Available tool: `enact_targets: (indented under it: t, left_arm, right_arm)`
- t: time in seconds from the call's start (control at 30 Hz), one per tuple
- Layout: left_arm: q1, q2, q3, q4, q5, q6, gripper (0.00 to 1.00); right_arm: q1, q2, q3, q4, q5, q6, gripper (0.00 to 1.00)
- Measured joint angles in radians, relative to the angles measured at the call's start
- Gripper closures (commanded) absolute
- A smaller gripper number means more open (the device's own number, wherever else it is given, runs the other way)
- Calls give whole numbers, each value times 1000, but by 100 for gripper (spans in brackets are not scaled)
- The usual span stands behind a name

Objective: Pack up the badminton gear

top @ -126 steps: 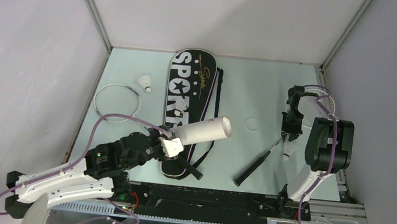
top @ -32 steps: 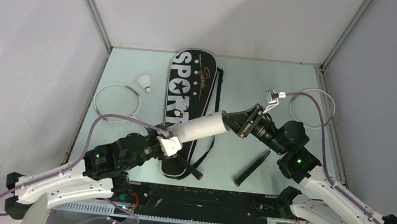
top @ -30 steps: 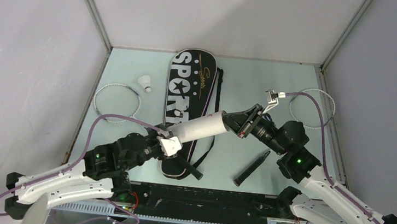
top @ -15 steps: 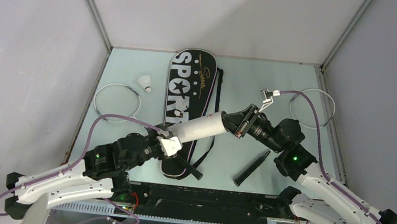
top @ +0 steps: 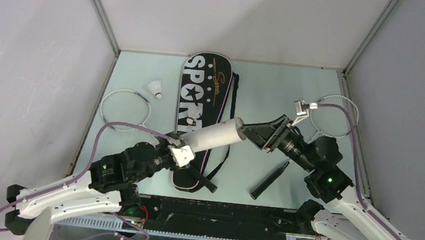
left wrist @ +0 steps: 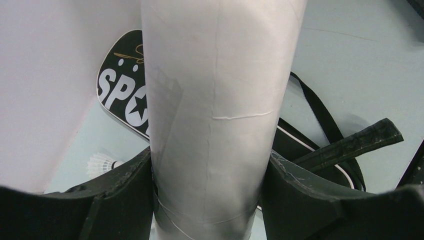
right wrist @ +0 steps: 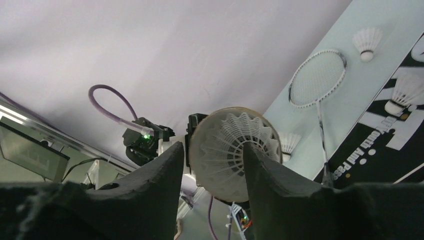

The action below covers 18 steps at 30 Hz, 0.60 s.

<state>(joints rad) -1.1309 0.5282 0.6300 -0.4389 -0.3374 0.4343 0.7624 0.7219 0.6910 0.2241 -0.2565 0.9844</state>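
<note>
My left gripper [top: 184, 154] is shut on the lower end of the long white tube [top: 215, 135] and holds it tilted up over the black "SPORT" bag [top: 204, 90]; in the left wrist view the tube [left wrist: 215, 100] fills the gap between the fingers. My right gripper [top: 254, 134] is open, just right of the tube's mouth. The right wrist view shows a white shuttlecock [right wrist: 235, 147] seated inside the tube mouth, between my open gripper's [right wrist: 212, 152] fingers. One shuttlecock [top: 155, 87] lies on the table at left, another [top: 192, 118] on the bag.
One racket [top: 124, 108] lies at the left, its shaft running under my left arm. The other racket's head [top: 335, 116] lies at the right, its black handle [top: 270, 179] near the front. Grey walls close in both sides and the back.
My right gripper carried a shuttlecock from the table's right side to the tube mouth. In the last half second it drew back to the right, open, leaving the shuttlecock in the tube.
</note>
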Motion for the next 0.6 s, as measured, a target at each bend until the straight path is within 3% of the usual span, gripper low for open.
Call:
enact_targets:
  t: [0.13, 0.23, 0.6]
  left_arm:
    - [0, 2, 0, 3, 0, -1, 59]
    - [0, 2, 0, 6, 1, -9, 59]
    - [0, 56, 63, 83, 100, -183, 58]
  right_arm:
    - [-27, -87, 0, -47, 19, -19, 36]
    - [-57, -151, 0, -85, 27, -51, 21]
    - [-76, -296, 0, -194, 100, -291, 5]
